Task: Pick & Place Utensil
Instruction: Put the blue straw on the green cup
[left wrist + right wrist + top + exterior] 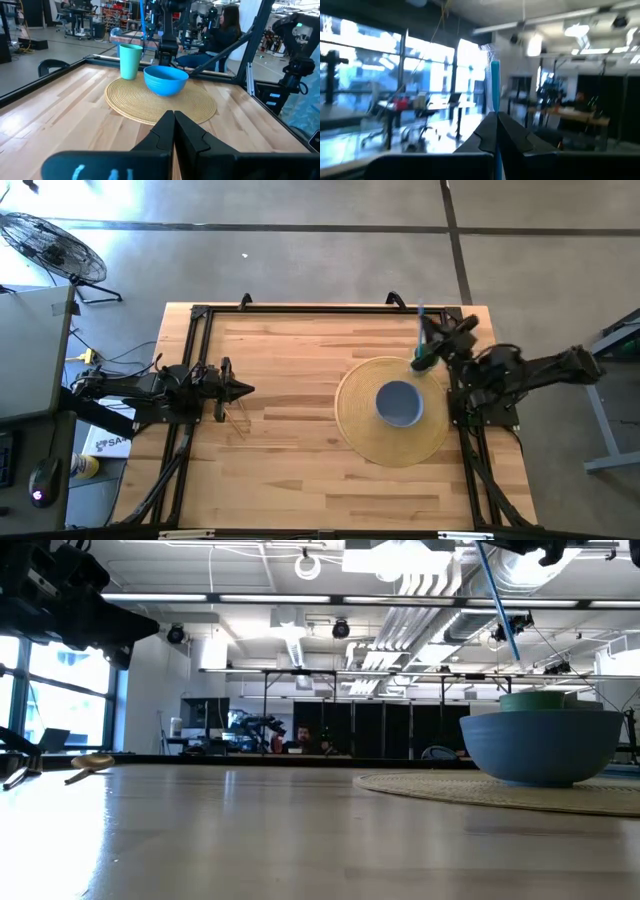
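My right gripper point(436, 340) is shut on a blue utensil point(421, 320) and holds it in the air over the far right part of the table, above a green cup point(425, 363). In the low view the utensil point(497, 600) slants above the cup point(535, 700). The cup stands upright on the far edge of a round woven mat point(365, 430). A blue bowl point(399, 402) sits in the middle of that mat. My left gripper point(248, 389) waits shut over the table's left side, pointing toward the mat point(160, 102). My right gripper pinches the blue utensil's handle point(495, 107) between its two fingers. The handle lies along the fingers and sticks out past their tips, its pale end point(488, 50) far from them. The utensil is lifted clear of the table, slanted point(497, 600) above the cup.
Black frame rails point(200, 350) run along the table's left, far and right sides. A wide stretch of bare wood point(290, 430) lies between the left gripper and the mat. A person point(225, 30) sits beyond the table's right side. A fan point(55, 245) stands on the floor.
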